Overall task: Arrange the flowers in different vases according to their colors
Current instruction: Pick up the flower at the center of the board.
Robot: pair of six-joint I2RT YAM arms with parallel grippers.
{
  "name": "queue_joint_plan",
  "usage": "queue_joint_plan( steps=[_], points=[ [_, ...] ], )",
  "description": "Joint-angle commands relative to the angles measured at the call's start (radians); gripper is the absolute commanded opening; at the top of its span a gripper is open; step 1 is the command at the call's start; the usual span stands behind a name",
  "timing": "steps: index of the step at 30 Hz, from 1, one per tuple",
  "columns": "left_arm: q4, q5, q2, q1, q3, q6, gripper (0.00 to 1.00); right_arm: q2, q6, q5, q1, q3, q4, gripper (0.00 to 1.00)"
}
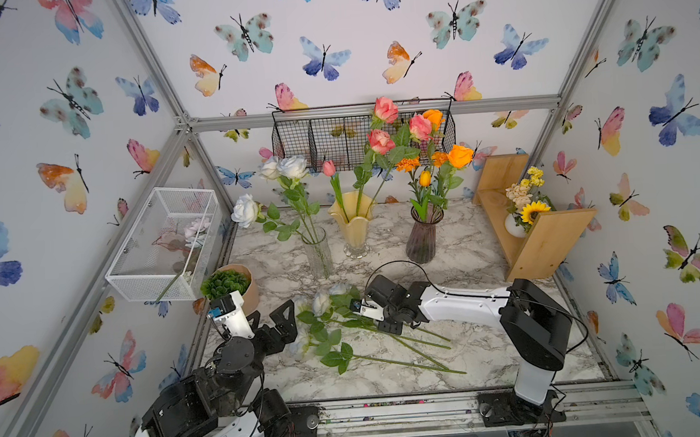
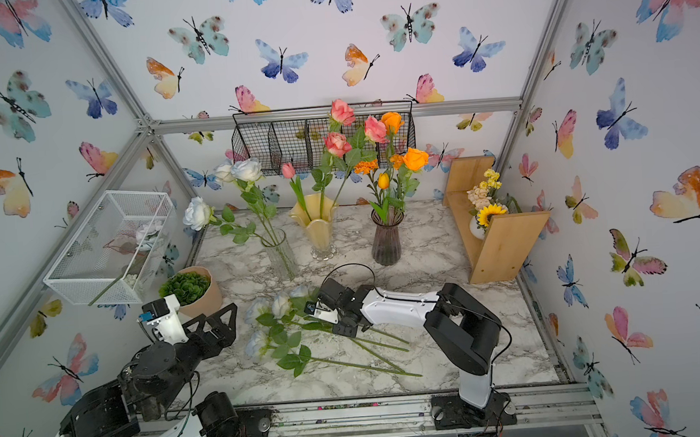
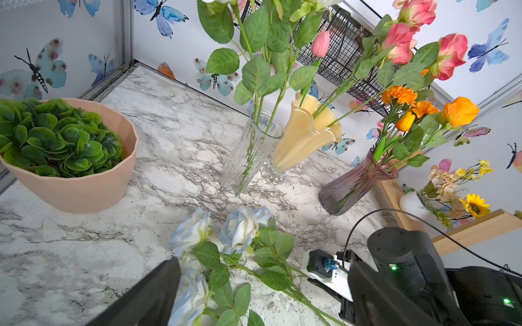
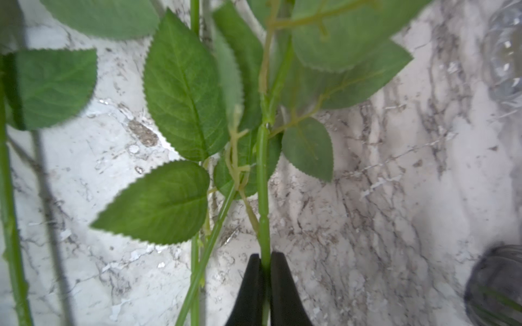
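I read the right pincer (image 4: 265, 262) as clenched on one green rose stem (image 4: 262, 197), low over the tabletop (image 1: 467, 262), in front of the clear vase (image 1: 319, 250). That stem belongs to the loose white-blue roses (image 1: 320, 302) lying flat before the vase. Overlapping leaves probably hide which bloom it carries. The left pincer (image 1: 272, 321) stands released and holds nothing, near those blooms. The yellow vase (image 1: 353, 227) with pink flowers (image 1: 381, 140) stands just beside the clear vase, and the purple vase (image 1: 422, 236) with orange flowers (image 1: 460, 155) stands beyond it.
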Motion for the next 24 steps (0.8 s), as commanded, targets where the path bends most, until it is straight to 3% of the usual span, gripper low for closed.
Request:
queue_joint_plan(
  steps=[1,10,16,24],
  points=[
    [-0.01,-0.049,-0.01,0.001,0.002,-0.003,0.99,-0.072,-0.029,0.054,-0.001,0.004,0.049,0.02],
    [-0.014,-0.052,-0.012,0.0,0.003,-0.008,0.99,-0.228,0.005,0.052,-0.01,-0.033,0.161,0.02],
    [-0.017,-0.057,-0.028,0.0,0.005,-0.013,0.99,-0.326,0.113,0.056,-0.036,-0.057,0.373,0.02],
    [-0.025,-0.068,-0.059,0.0,0.006,-0.025,0.99,-0.349,0.267,0.077,-0.039,0.022,0.65,0.02]
  ],
)
